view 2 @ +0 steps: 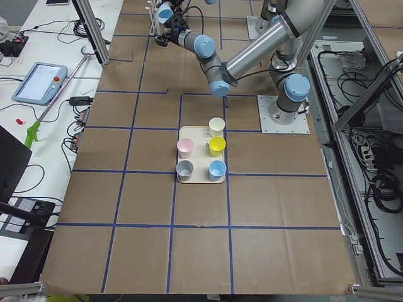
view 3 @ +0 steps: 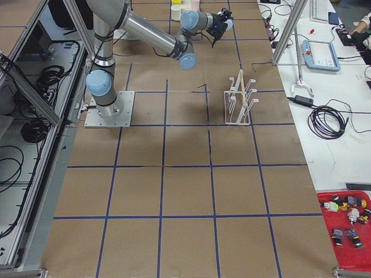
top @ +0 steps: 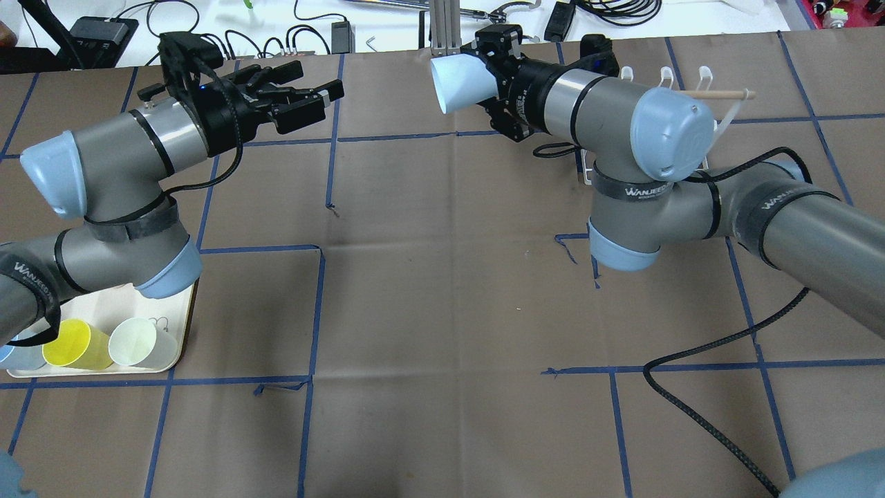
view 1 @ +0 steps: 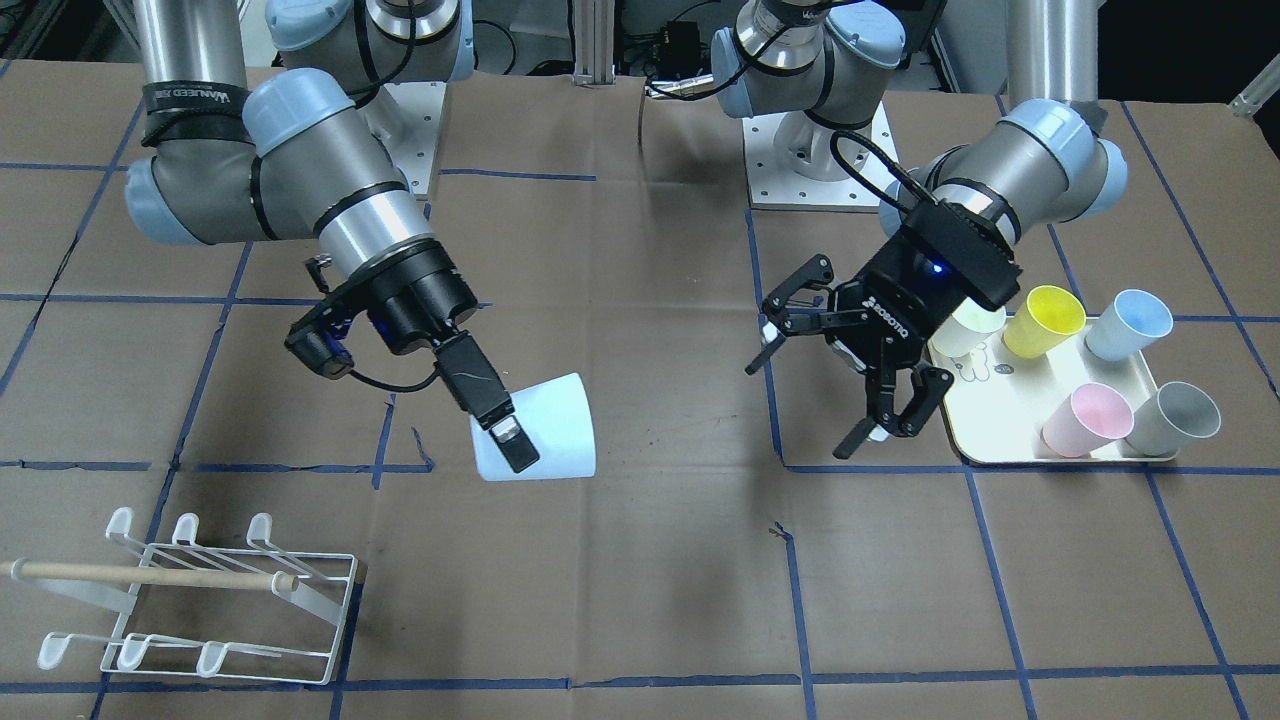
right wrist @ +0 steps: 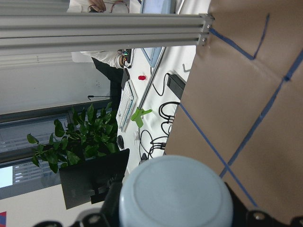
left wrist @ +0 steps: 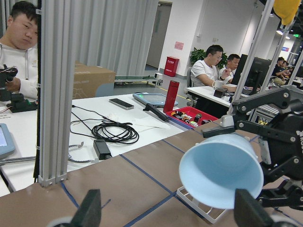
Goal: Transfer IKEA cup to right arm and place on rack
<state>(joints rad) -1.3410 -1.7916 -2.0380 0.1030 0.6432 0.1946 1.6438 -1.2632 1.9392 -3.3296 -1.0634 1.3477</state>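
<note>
Placement is the step in hand, we judge: carry the cup [view 1: 550, 425] across to the rack [view 1: 240, 553], tip its mouth down over one of the pegs [view 1: 259, 527], lower until the peg sits inside, and only then let go. Right gripper [view 1: 520, 440] is clenched on the cup's wall, holding it on its side above the desk [view 1: 660, 560], well apart from the rack. Left gripper [view 1: 800, 410] is spread wide and empty beside the tray [view 1: 1000, 425].
</note>
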